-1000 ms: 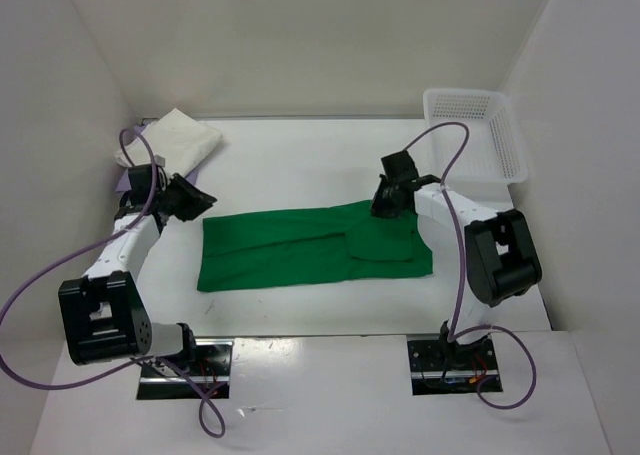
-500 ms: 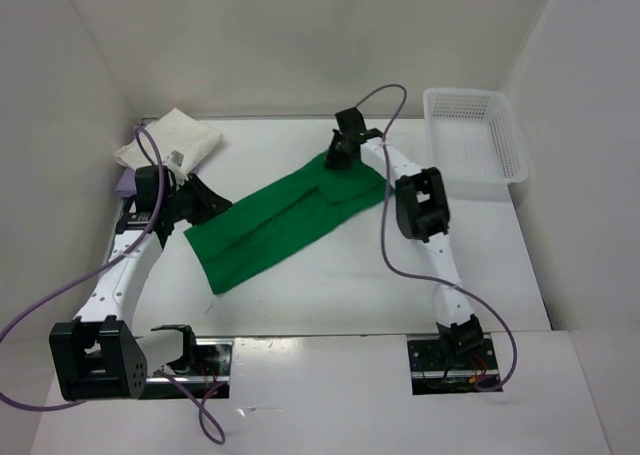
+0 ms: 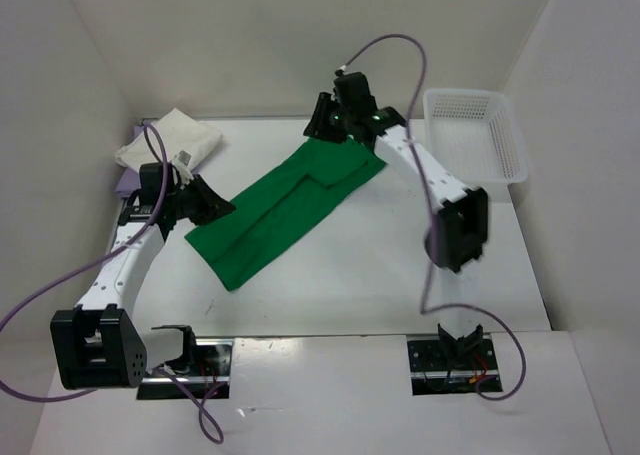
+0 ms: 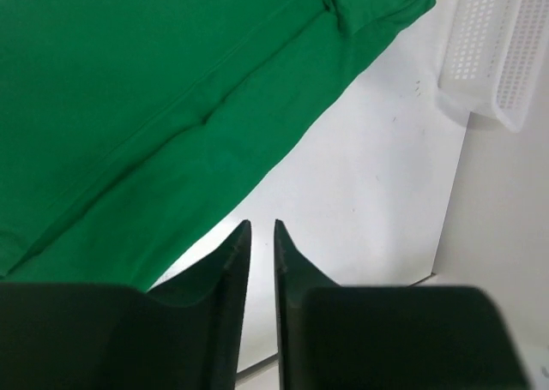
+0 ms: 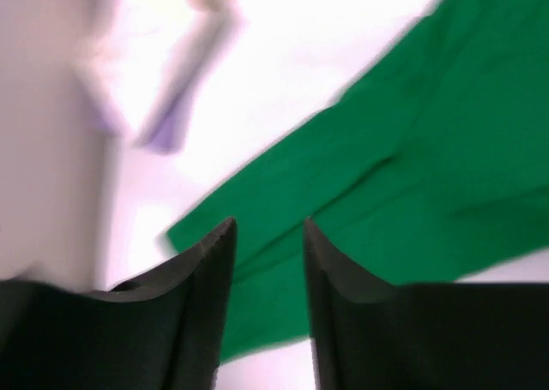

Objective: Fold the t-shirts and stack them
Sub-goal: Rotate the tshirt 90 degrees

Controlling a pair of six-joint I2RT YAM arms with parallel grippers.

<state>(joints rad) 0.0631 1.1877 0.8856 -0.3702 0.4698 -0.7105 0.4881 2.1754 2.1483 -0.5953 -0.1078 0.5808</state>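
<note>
Tee (image 3: 285, 210): far hem prob. below R jaws.

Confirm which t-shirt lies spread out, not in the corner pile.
The green t-shirt, laid diagonally mid-table; the cream t-shirt sits folded atop the lavender t-shirt far left.

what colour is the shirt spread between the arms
Bright green cloth t-shirt, clearest in the top external view.

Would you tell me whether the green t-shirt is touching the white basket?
Apart. The top view shows bare table between the green t-shirt and the basket.
</note>
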